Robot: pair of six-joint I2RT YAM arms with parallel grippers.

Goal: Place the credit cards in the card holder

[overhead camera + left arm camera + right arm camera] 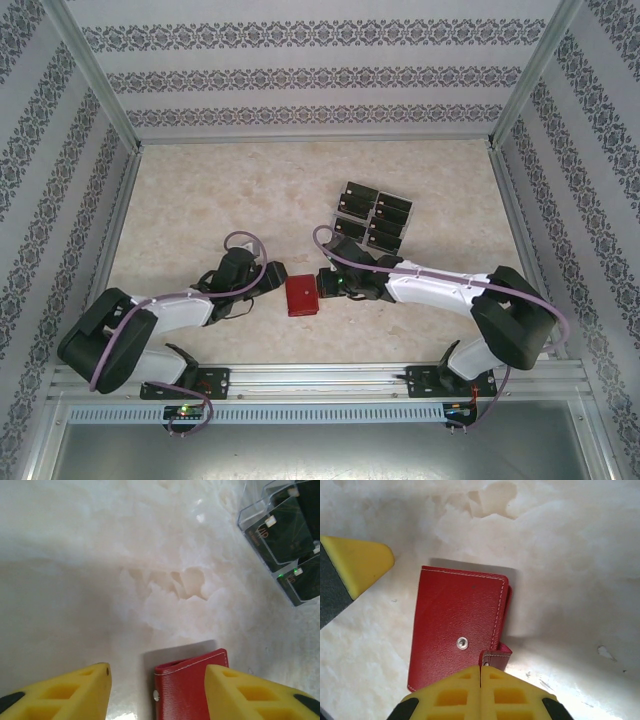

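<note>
Card holder (455,630), tab edge in right end effector (480,670), open tabletop (570,555) around

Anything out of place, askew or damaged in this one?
Nothing is spilled or damaged. One oddity: the card holder lies closed, yet its snap tab is unfastened, its end apparently pinched by the shut right gripper. The credit cards sit orderly in their clear tray.

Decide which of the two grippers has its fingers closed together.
The right gripper: its yellow fingers meet, seemingly pinching the snap tab of the card holder. The left gripper has its fingers apart, the card holder's corner between them.
</note>
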